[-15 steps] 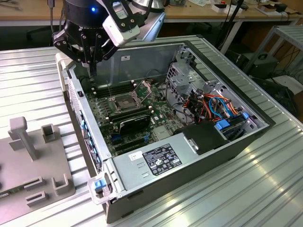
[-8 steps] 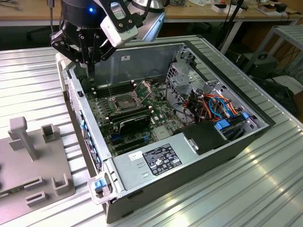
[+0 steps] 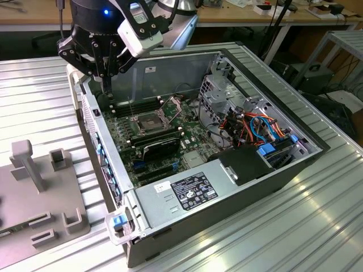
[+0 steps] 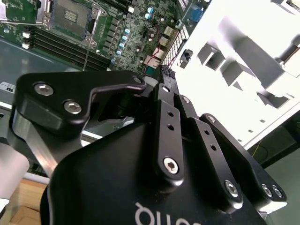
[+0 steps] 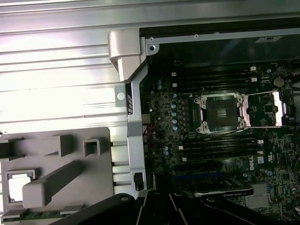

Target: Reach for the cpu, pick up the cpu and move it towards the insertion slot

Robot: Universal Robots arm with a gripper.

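The cpu [image 5: 18, 186], a small pale square chip, lies in a recess of the grey fixture plate [image 5: 70, 154] beside the computer case in the first wrist view. The insertion slot [image 3: 148, 122] is a metal-framed socket with a dark centre on the motherboard, its thin bracket hinged up; it also appears as the socket [image 5: 220, 112] and the socket [image 4: 70, 16] in both wrist views. My black gripper [image 3: 106, 73] hangs above the case's far corner on the exterior view's left, shut and holding nothing. It is well clear of the chip and of the socket.
The grey fixture plate [image 3: 34, 204] carries upright posts and blocks. The case's side wall [image 3: 102, 153] stands between plate and motherboard. Inside are a black expansion card [image 3: 161, 148], a power supply [image 3: 187, 192], a drive cage [image 3: 224, 93] and loose cables [image 3: 255, 127]. All rests on a ribbed metal table [image 3: 39, 102].
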